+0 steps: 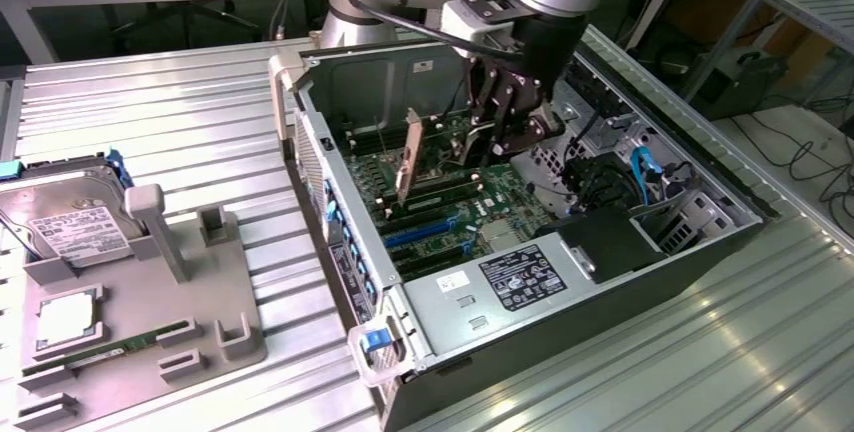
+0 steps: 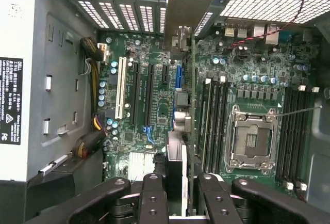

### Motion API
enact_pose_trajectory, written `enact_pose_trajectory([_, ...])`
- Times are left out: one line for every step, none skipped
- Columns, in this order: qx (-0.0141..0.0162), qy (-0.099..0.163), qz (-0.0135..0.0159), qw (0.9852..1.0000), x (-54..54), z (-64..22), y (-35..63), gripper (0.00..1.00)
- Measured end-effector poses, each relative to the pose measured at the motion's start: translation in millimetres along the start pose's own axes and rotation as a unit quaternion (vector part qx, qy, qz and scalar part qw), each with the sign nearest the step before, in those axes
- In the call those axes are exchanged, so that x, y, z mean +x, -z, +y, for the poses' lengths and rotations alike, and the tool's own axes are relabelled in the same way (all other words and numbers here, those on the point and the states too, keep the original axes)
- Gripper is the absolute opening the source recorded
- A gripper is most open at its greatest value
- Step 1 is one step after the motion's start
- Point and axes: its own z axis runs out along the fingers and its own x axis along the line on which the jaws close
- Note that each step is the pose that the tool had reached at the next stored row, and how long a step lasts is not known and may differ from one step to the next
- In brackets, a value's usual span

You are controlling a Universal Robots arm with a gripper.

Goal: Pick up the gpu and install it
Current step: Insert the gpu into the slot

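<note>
1. The gpu (image 2: pixel 192 105) is clamped edge-on between the fingers of the gripper (image 1: pixel 514 122), hanging above the motherboard (image 2: pixel 154 105) inside the open case (image 1: pixel 694 242); its long axis runs away from the fingers, toward the rear slot covers (image 2: pixel 124 15).
2. It is a thin dark card; a flat, dull silvery bracket (image 2: pixel 188 7) closes its far end.
3. Below it lie the long black expansion slots (image 2: pixel 142 95) and one white slot (image 2: pixel 121 87), parallel to the card; the square metal CPU socket (image 2: pixel 252 139) sits beside.
</note>
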Motion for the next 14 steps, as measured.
enact_pose_trajectory([-0.0025, -0.005, 0.0034, 1.0, 0.7, -0.3, -6.8, 0.28])
enact_pose_trajectory([-0.0021, -0.036, 0.0023, 0.9994, 0.8, -0.5, -13.0, 0.28])
enact_pose_trajectory([-0.002, -0.051, 0.0018, 0.9987, -4.1, -0.9, -22.2, 0.28])
enact_pose_trajectory([-0.0022, -0.038, 0.0108, 0.9992, -12.1, 0.2, -28.2, 0.28])
enact_pose_trajectory([-0.0023, -0.032, 0.0131, 0.9994, -13.3, -0.2, -34.1, 0.28])
enact_pose_trajectory([-0.0021, -0.032, 0.0131, 0.9994, -13.6, 3.7, -39.9, 0.28])
enact_pose_trajectory([0.0012, -0.03, 0.0134, 0.9995, -14.6, 16.5, -52.4, 0.28])
enact_pose_trajectory([0.012, -0.03, 0.0138, 0.9994, -15.0, 21.5, -65.3, 0.28])
enact_pose_trajectory([0.0105, -0.03, 0.0138, 0.9994, -14.5, 30.9, -80.6, 0.28])
enact_pose_trajectory([0.0085, -0.03, 0.0136, 0.9994, -10.0, 34.1, -87.6, 0.28])
enact_pose_trajectory([0.0077, -0.03, 0.013, 0.9994, -10.4, 40.9, -95.9, 0.28])
enact_pose_trajectory([0.007, -0.03, 0.0108, 0.9995, -10.6, 42.4, -101.5, 0.28])
enact_pose_trajectory([0.0051, -0.03, 0.0093, 0.9995, -10.5, 42.3, -103.0, 0.28])
enact_pose_trajectory([0.0017, -0.03, 0.0078, 0.9995, -10.6, 42.2, -104.3, 0.28])
